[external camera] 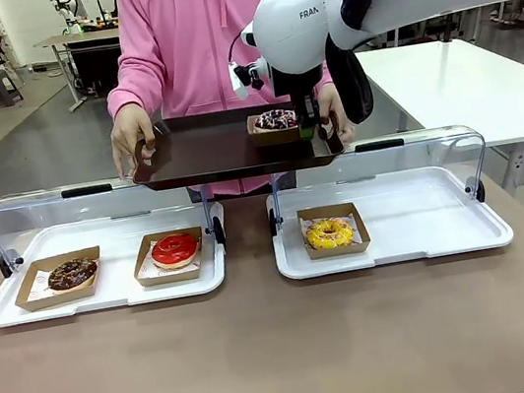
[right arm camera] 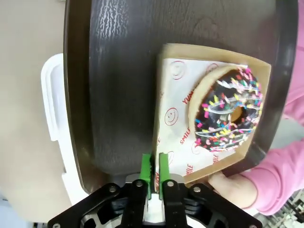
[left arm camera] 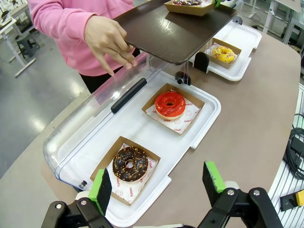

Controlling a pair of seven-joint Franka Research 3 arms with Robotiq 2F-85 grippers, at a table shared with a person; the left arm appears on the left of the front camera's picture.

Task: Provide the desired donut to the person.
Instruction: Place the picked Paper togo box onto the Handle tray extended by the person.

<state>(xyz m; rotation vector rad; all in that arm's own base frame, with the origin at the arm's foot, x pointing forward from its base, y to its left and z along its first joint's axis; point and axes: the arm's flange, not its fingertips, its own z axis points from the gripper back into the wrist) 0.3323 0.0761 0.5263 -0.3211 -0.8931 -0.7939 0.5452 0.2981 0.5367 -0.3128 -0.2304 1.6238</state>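
The right gripper (right arm camera: 153, 173) has its green pads pressed nearly together, pinching the near wall of a paper tray (right arm camera: 171, 114) between them. In that paper tray lies the sprinkled donut (right arm camera: 213, 126), chocolate-iced with coloured sprinkles, and the paper tray rests on a dark serving tray (right arm camera: 118, 71) near its end. The person (external camera: 182, 40), in a pink hooded sweatshirt, holds the serving tray level at the far side of the worktop (left arm camera: 247, 123), one hand at each end; a hand (right arm camera: 232, 187) grips the rim just beside the gripper and the paper tray's corner. In the front view the right arm reaches across to the serving tray, above the raised clear lids of the display cases. The left gripper (left arm camera: 156, 178) stands with its fingers spread wide and nothing between them, hovering beyond the left end of the left white display tray (left arm camera: 199, 118). On that display tray a chocolate donut (left arm camera: 129, 164) with nut pieces sits near the gripper and a red-glazed donut (left arm camera: 169, 103) farther along, each in its own paper tray. A yellow donut (left arm camera: 222, 53) sits in the other display tray, beneath the serving tray's far end.
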